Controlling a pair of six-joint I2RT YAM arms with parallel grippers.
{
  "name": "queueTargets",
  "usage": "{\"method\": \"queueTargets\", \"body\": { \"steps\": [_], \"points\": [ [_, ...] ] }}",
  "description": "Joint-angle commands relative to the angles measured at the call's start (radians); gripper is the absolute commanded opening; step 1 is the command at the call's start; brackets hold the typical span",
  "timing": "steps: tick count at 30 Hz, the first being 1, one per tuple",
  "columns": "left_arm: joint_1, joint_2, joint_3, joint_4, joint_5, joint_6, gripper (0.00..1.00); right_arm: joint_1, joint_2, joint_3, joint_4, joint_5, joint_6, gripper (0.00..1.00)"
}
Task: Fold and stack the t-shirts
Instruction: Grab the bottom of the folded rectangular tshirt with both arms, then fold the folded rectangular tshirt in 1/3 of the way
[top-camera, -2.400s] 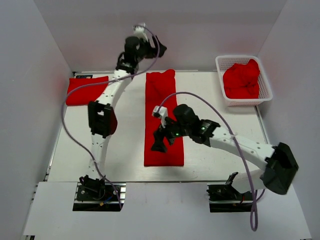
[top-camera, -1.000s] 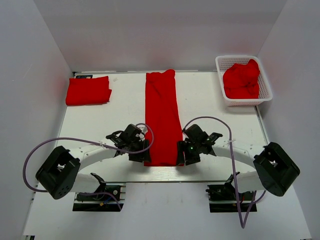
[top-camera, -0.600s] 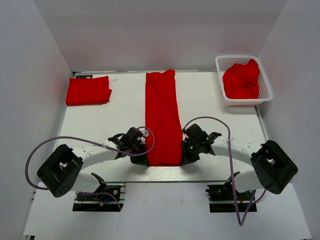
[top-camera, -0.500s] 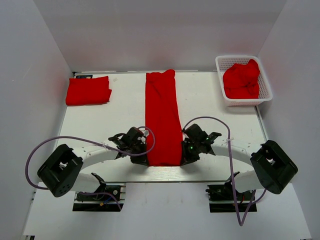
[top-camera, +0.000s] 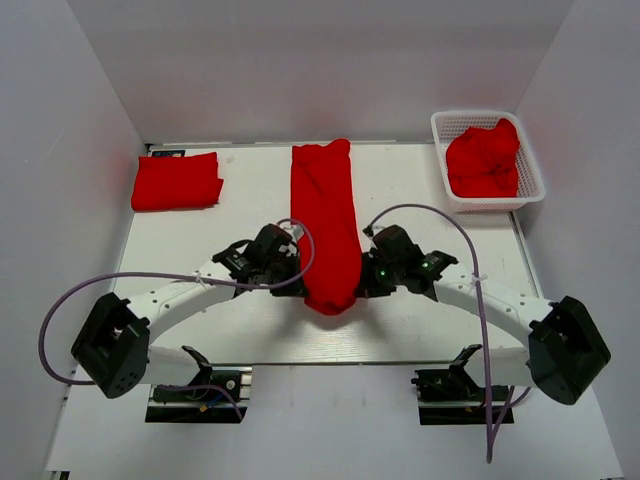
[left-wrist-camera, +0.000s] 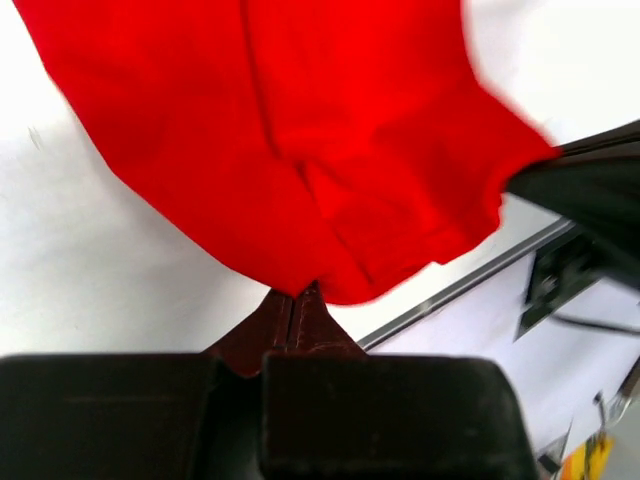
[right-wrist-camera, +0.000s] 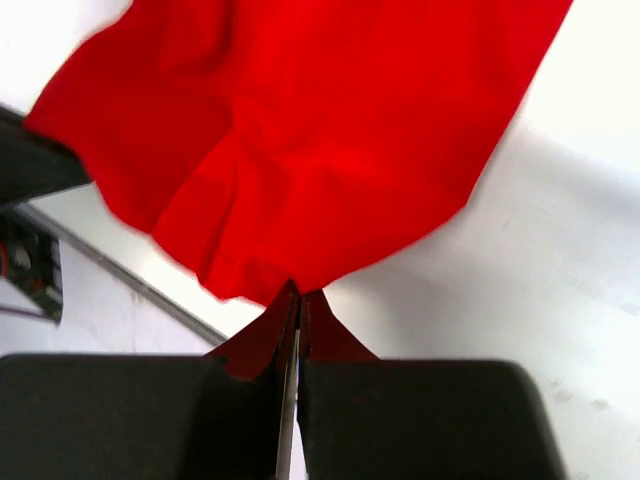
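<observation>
A long, narrow-folded red t-shirt (top-camera: 325, 215) lies down the middle of the table, its near end lifted and sagging between the two grippers. My left gripper (top-camera: 298, 283) is shut on that end's left corner, and my right gripper (top-camera: 362, 283) is shut on its right corner. In the left wrist view the red t-shirt (left-wrist-camera: 300, 150) hangs from the closed left gripper (left-wrist-camera: 297, 292). In the right wrist view the red t-shirt (right-wrist-camera: 320, 130) hangs from the closed right gripper (right-wrist-camera: 300, 292). A folded red t-shirt (top-camera: 177, 180) lies at the far left. Crumpled red t-shirts (top-camera: 484, 157) fill the basket.
The white mesh basket (top-camera: 530, 190) stands at the far right corner. White walls close in the table on the left, back and right. The table's near metal edge (top-camera: 330, 362) runs just behind the arm bases. Purple cables loop above both arms.
Both grippers closed on the near corners of the long t-shirt, then lifted that end and carried it away from the near edge; the hem now sags between them.
</observation>
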Motion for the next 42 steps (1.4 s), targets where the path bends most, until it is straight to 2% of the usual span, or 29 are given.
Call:
{"method": "queueTargets", "body": {
  "steps": [1,10,17,30,42],
  "points": [
    [0.023,0.002,0.088,-0.057,-0.089,-0.007,0.00,-0.032,0.061,0.097,-0.028,0.059,-0.055,0.00],
    [0.120,0.134,0.269,-0.063,-0.180,0.013,0.00,-0.122,0.208,0.284,-0.037,0.094,-0.138,0.00],
    [0.198,0.251,0.414,-0.052,-0.169,0.100,0.00,-0.197,0.325,0.441,-0.038,0.042,-0.208,0.00],
    [0.313,0.457,0.593,-0.002,-0.085,0.211,0.00,-0.286,0.527,0.682,-0.049,-0.056,-0.326,0.00],
    [0.376,0.675,0.808,0.046,0.073,0.310,0.00,-0.354,0.682,0.846,-0.043,-0.145,-0.424,0.00]
  ]
}}
